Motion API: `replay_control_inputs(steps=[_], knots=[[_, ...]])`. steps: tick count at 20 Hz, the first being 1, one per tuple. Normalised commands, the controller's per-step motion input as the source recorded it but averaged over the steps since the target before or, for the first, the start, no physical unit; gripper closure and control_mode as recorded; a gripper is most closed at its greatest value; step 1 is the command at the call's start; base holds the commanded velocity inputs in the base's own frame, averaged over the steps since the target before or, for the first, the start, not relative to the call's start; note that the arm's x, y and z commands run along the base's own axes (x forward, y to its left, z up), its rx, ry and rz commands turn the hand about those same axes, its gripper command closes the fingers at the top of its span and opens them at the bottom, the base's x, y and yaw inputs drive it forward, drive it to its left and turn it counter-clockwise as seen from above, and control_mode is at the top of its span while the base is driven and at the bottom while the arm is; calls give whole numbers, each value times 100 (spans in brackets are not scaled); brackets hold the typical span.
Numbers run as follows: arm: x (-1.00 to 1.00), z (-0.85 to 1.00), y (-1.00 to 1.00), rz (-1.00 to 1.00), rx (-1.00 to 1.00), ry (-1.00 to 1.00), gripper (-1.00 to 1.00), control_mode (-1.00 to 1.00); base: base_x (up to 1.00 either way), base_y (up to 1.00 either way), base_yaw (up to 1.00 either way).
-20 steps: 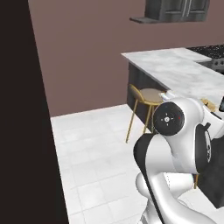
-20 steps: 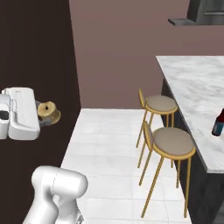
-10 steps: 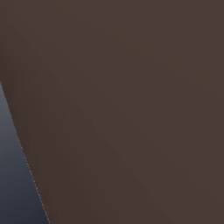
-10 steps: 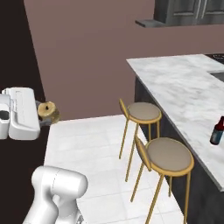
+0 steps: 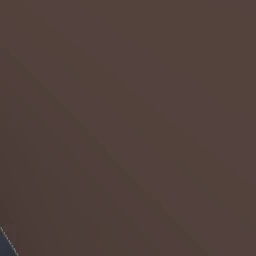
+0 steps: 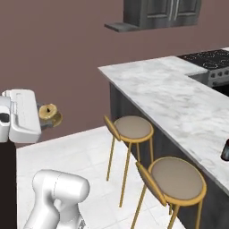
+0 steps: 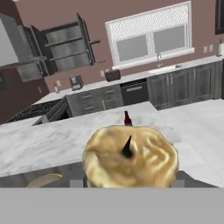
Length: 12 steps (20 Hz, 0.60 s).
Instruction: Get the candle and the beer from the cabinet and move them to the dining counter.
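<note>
My gripper [image 6: 51,115] at the left of the right base view is shut on the candle [image 6: 48,114], a stubby pale-yellow thing sticking out of the white hand. In the hand view the candle [image 7: 131,158] looms large at the bottom, its dark wick pointing up. The beer [image 7: 127,118], a dark bottle with a red cap, stands upright on the dining counter [image 7: 39,146] beyond the candle. Its dark side [image 6: 225,151] also shows at the right edge, on the marble dining counter [image 6: 172,96]. The cabinet [image 7: 65,47] hangs open on the far wall.
Two round stools with yellow legs [image 6: 130,130] [image 6: 175,180] stand along the counter's near side. A stove [image 6: 210,60] lies at the counter's far end under dark wall cabinets [image 6: 161,12]. A dark brown surface [image 5: 128,128] stands close before the left base camera. White floor tiles [image 6: 85,156] lie open left of the stools.
The base has driven and turned, so both base views shifted: counter and stools now sit closer, the beer at the right edge. The candle stays in my shut gripper.
</note>
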Motion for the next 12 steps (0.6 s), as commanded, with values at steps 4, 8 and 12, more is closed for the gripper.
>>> replay_control_inputs(steps=[4,8,12], knots=[[0,0,0,0,0,0,100,100,73,55,-44],[0,0,0,0,0,0,100,100,69,48,-44],[0,0,0,0,0,0,100,100,65,46,-47]])
